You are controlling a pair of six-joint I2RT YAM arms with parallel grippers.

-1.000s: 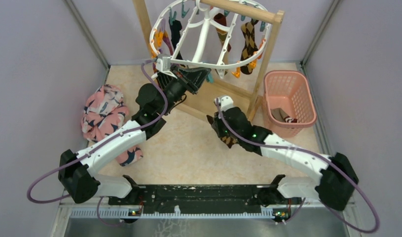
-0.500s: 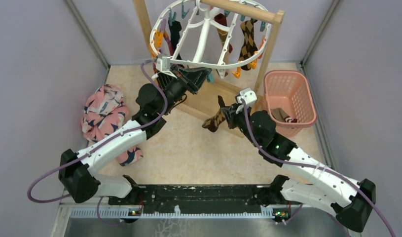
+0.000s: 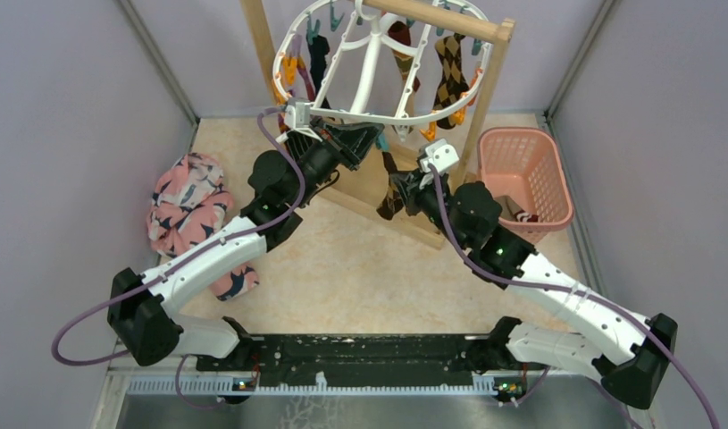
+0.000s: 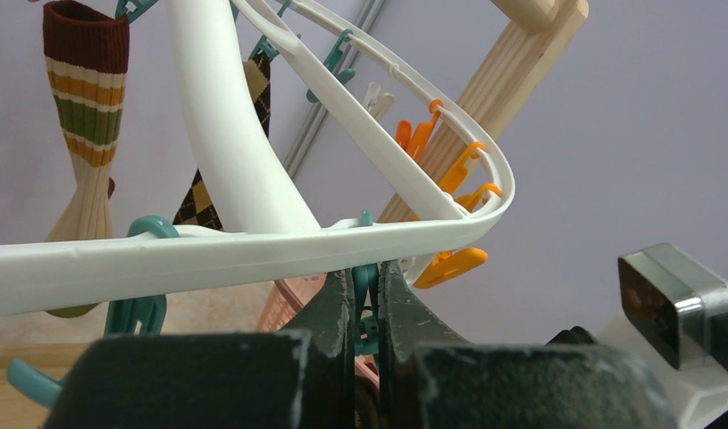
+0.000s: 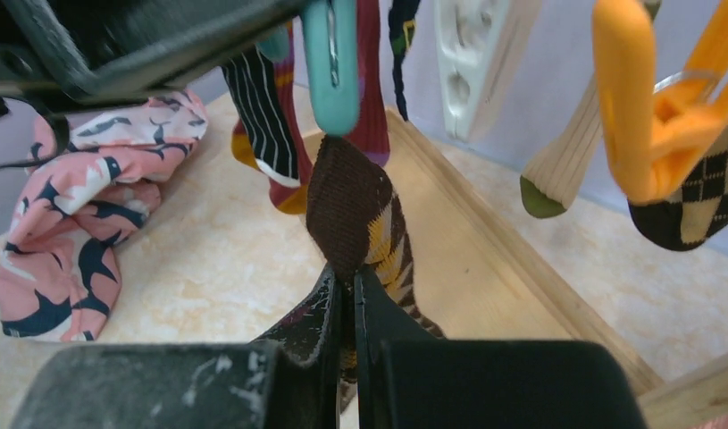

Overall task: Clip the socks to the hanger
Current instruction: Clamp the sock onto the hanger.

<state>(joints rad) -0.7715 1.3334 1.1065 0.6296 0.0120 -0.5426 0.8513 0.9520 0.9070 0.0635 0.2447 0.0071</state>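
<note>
Two claws at work, one sock at the clip!
Upper centre, the left claw (image 4: 364, 290) squeezes a teal clip (image 5: 331, 63) on the hanger (image 4: 253, 255). The right claw (image 5: 347, 288) pinches the argyle sock (image 5: 351, 192), cuff just beneath that clip. Next, I reckon: cuff between the clip's teeth, then release. Beige marbled tabletop (image 3: 342, 268), lilac walls (image 3: 65, 107).

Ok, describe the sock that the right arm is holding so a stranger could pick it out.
Start at the wooden rack at the back, where the white hanger hangs. Just under the hanger's near rim, the right pincer holds a brown argyle sock up toward a teal clip. Unlike the argyle sock clipped above, this one is gripped from below.
</note>
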